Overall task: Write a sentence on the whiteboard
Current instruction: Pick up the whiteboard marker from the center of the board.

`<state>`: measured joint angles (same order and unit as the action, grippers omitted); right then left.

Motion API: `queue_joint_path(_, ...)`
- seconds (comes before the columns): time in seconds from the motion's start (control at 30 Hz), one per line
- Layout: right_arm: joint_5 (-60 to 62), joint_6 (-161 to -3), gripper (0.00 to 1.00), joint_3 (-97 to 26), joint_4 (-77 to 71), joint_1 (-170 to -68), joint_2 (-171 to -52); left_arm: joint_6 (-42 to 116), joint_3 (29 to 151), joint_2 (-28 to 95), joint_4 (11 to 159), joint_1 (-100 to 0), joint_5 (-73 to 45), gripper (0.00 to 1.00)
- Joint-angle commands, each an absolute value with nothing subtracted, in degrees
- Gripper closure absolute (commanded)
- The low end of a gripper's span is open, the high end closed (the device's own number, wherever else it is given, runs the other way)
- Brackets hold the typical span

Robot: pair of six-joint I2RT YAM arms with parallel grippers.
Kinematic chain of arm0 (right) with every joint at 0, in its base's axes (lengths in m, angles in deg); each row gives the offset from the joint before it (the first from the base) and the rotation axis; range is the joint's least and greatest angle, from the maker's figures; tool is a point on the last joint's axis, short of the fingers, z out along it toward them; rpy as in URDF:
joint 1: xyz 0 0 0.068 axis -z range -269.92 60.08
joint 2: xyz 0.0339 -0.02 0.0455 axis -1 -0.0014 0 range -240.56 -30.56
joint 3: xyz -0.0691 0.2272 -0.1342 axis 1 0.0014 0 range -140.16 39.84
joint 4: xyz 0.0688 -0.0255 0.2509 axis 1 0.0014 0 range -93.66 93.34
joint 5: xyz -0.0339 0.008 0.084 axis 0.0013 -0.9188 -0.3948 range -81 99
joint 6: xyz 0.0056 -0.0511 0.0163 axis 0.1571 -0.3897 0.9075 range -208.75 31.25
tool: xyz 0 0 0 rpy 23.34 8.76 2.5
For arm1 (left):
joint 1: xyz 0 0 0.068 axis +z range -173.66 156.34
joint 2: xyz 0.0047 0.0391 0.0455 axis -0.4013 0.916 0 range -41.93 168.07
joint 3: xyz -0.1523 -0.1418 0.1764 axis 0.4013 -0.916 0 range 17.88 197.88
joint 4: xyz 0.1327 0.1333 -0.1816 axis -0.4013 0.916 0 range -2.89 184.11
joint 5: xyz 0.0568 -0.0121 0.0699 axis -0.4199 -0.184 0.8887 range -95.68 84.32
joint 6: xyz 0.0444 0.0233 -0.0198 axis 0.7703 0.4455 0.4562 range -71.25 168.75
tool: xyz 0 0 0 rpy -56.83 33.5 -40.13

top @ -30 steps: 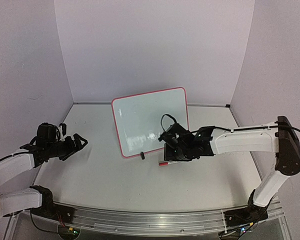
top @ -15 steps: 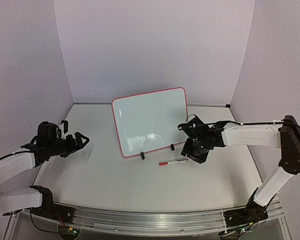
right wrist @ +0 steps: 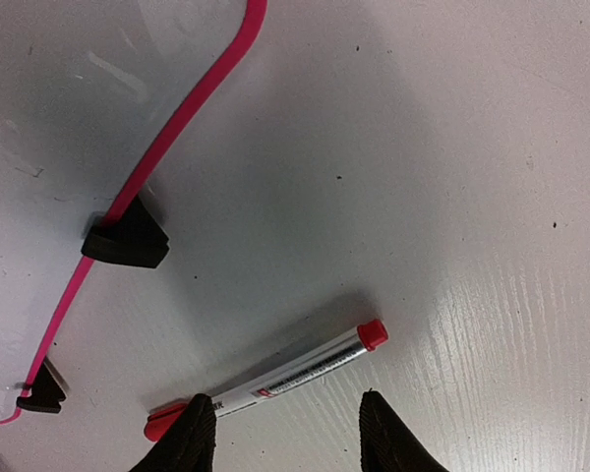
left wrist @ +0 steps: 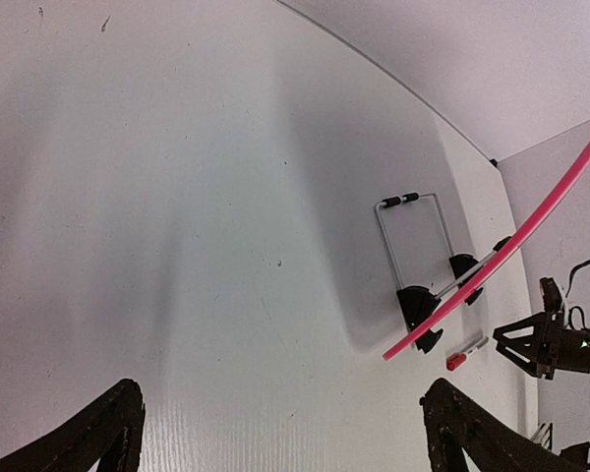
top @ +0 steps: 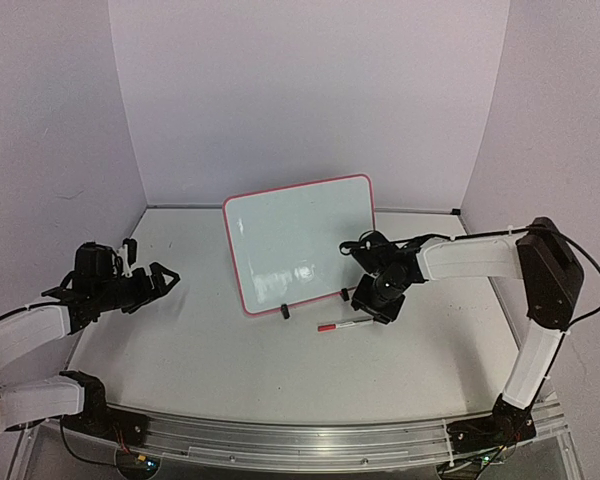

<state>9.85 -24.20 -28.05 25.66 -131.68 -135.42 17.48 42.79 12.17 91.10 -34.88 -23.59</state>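
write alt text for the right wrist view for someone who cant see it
A silver marker with red ends lies flat on the white table, just ahead of the right gripper, whose two black fingertips stand apart at the bottom edge. At upper left, the whiteboard shows its red-pink rim and a black foot resting on the table.

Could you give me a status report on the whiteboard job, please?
Left tool open, empty. Right tool open, hovering over red-capped silver marker. Glossy white red-rimmed whiteboard upright, no writing visible. Nothing blocking.
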Motion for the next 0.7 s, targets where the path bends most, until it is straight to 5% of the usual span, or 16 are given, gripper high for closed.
queue_joint_path(0.0,9.50,-21.79,0.53,-29.60,26.49,-131.40,-137.05,18.48,42.72,10.47,90.09,-35.00,-23.86,0.02)
queue_joint_path(0.67,11.69,-23.67,0.58,-32.16,26.75,-131.41,-141.50,17.51,41.53,7.61,92.35,-35.05,-23.12,0.01)
